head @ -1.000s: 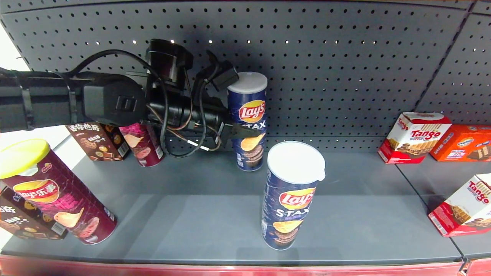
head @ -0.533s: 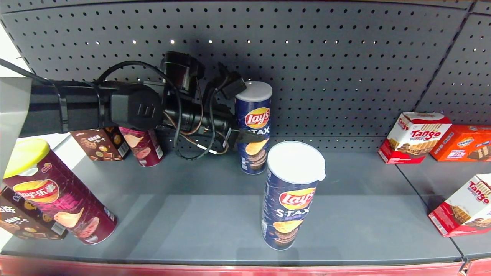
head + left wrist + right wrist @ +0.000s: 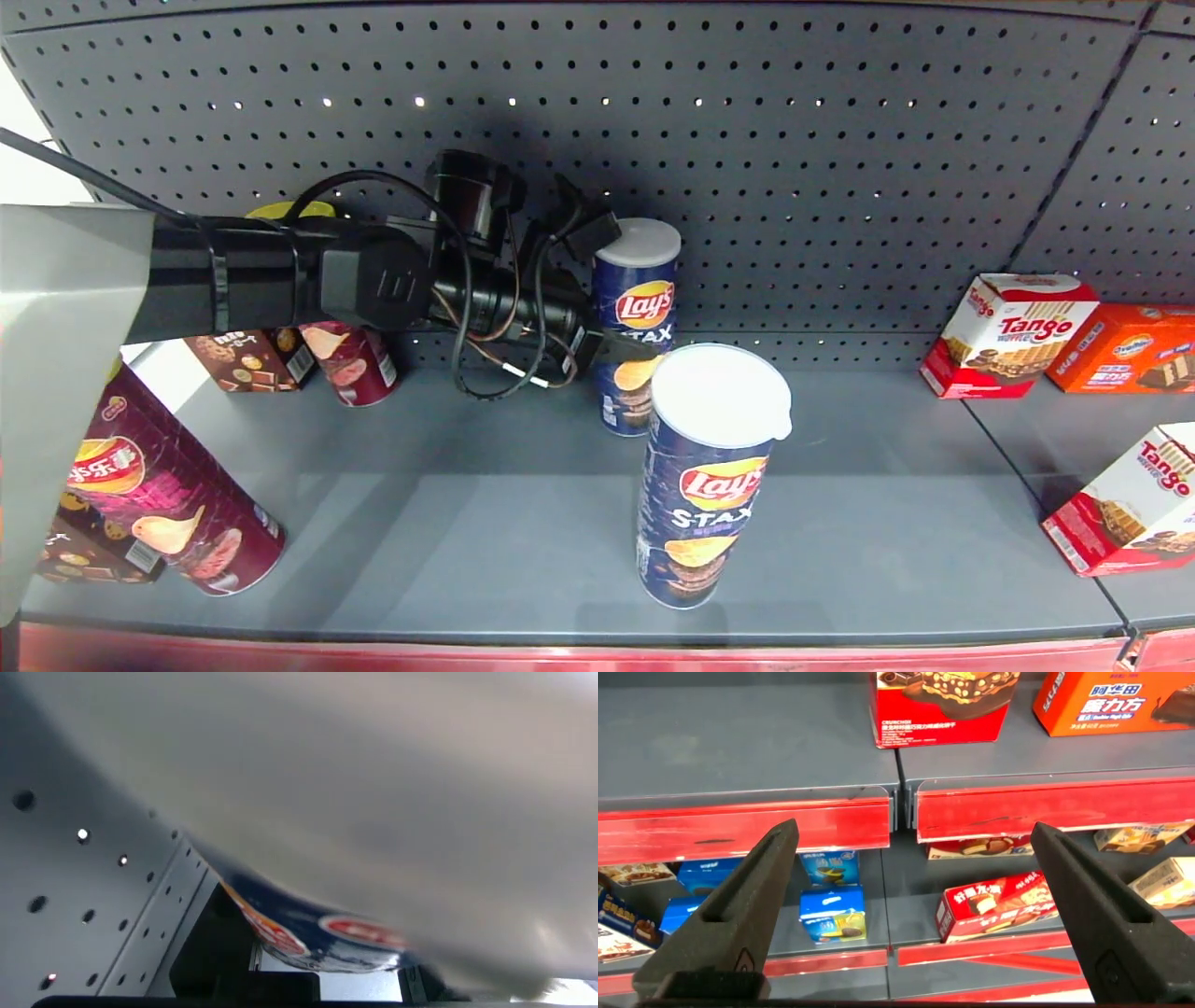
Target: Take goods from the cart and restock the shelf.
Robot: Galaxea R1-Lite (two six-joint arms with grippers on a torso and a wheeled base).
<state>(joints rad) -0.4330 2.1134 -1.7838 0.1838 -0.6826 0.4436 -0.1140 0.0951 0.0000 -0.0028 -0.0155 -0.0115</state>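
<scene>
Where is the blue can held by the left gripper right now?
In the head view, the held blue can is upright at the back of the shelf, close to the pegboard, just behind the front blue can, gripped by the left gripper.

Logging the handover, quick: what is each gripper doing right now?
Left gripper: closed on the rear blue chip can.
Right gripper: open, empty.

Upright blue chip can [image 3: 638,308] at shelf [image 3: 467,523] back, behind its twin [image 3: 705,485]

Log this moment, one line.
step: shelving | left gripper: shut on blue chip can, upright, behind front can on shelf | right gripper: open, empty
</scene>
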